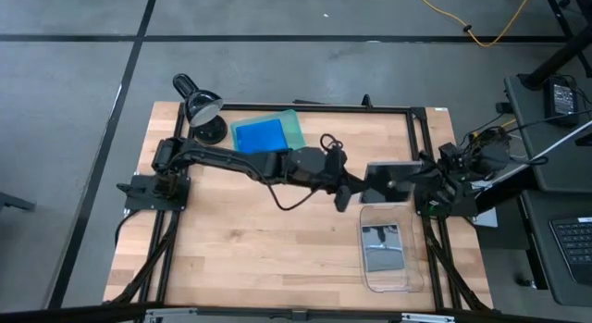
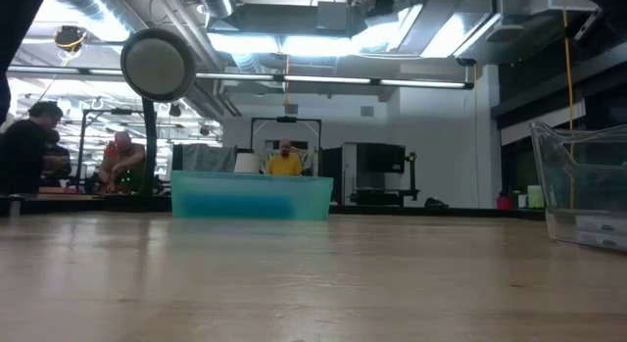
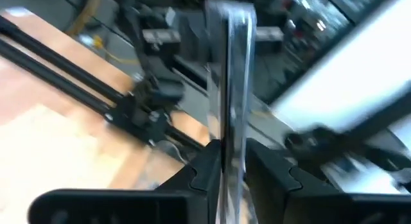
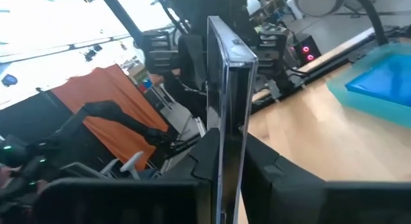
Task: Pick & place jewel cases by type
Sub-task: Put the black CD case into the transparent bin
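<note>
Meeting above the table's right side, your left end effector (image 1: 359,186) and right end effector (image 1: 418,182) each pinch an opposite edge of one clear case (image 1: 388,181), held aloft just beyond the clear tray (image 1: 415,267).

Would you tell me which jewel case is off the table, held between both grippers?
The grey-clear jewel case, clamped by the left gripper and right gripper; others lie in trays.

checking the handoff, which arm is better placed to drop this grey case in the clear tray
Right. The right claw grips the grey-clear jewel case just beyond the clear plastic tray; the left claw reaches across from the far side.
</note>
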You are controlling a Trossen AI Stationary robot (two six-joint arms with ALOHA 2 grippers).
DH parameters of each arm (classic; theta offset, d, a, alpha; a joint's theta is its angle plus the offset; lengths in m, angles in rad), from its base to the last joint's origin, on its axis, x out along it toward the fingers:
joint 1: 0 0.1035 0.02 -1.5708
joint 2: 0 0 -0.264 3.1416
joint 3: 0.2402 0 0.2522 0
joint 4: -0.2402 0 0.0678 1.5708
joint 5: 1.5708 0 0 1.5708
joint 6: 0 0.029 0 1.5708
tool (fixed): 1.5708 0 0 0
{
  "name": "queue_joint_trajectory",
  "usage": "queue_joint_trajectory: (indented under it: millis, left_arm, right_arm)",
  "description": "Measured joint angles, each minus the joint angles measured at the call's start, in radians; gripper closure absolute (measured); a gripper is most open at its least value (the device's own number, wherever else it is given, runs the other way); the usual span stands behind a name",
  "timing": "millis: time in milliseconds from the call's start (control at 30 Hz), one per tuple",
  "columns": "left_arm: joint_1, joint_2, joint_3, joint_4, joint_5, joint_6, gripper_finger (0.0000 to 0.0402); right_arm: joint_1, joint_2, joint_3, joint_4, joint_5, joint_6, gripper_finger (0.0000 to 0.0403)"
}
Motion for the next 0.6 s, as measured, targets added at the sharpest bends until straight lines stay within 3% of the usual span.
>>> queue_joint_trajectory:
  millis: [100, 200, 367, 600]
  left_arm:
    - [0.015, -0.051, 0.000, -0.087, 0.087, -0.001, 0.0332]
    - [0.023, -0.120, 0.000, -0.238, 0.079, 0.038, 0.0329]
    - [0.032, -0.219, 0.000, -0.452, -0.043, 0.116, 0.0328]
    - [0.031, -0.286, 0.000, -0.491, -0.179, 0.180, 0.0327]
  right_arm:
    - [0.000, 0.000, 0.037, -0.018, -0.018, -0.002, 0.0359]
    - [-0.001, 0.001, 0.090, -0.069, -0.021, -0.007, 0.0363]
    - [-0.001, 0.042, 0.231, -0.272, -0.078, 0.033, 0.0363]
    - [-0.001, 0.283, 0.497, -0.650, -0.273, 0.132, 0.0363]
